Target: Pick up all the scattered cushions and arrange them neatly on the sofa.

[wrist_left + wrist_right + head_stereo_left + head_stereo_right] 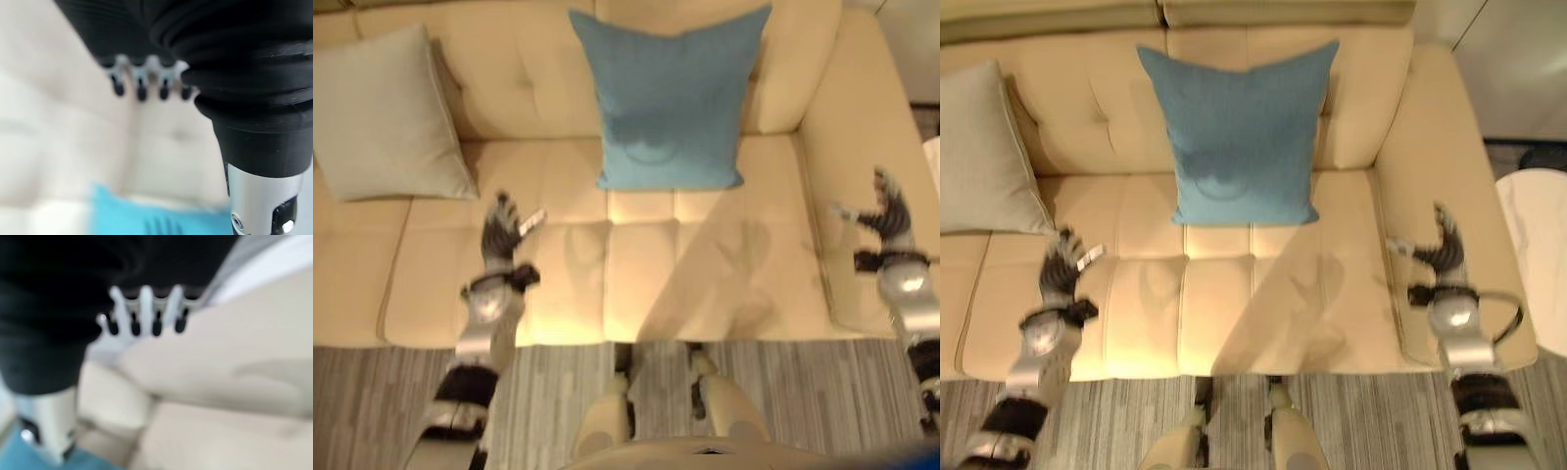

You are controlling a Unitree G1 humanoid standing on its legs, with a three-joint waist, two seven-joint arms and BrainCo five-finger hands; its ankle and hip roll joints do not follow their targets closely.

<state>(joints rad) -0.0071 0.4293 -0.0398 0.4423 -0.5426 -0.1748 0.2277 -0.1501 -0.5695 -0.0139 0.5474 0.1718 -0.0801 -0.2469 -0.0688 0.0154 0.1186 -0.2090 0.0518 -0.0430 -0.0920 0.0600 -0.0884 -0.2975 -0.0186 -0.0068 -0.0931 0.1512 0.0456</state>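
A blue cushion [671, 98] stands upright against the backrest on the right part of the cream sofa [724, 284]. A pale grey-beige cushion [382, 117] leans against the backrest to the left of the blue one. My left hand [499, 235] hovers over the left part of the seat, fingers straight and spread, holding nothing. Over the sofa's right armrest is my right hand [886, 211], also open and empty. In the left wrist view the blue cushion [156, 220] shows past the fingers [142, 85]. The right wrist view shows fingers [146, 313] over cream upholstery.
A striped grey rug [803, 382] lies in front of the sofa. A white round table [1538, 255] stands just right of the armrest, close to my right arm.
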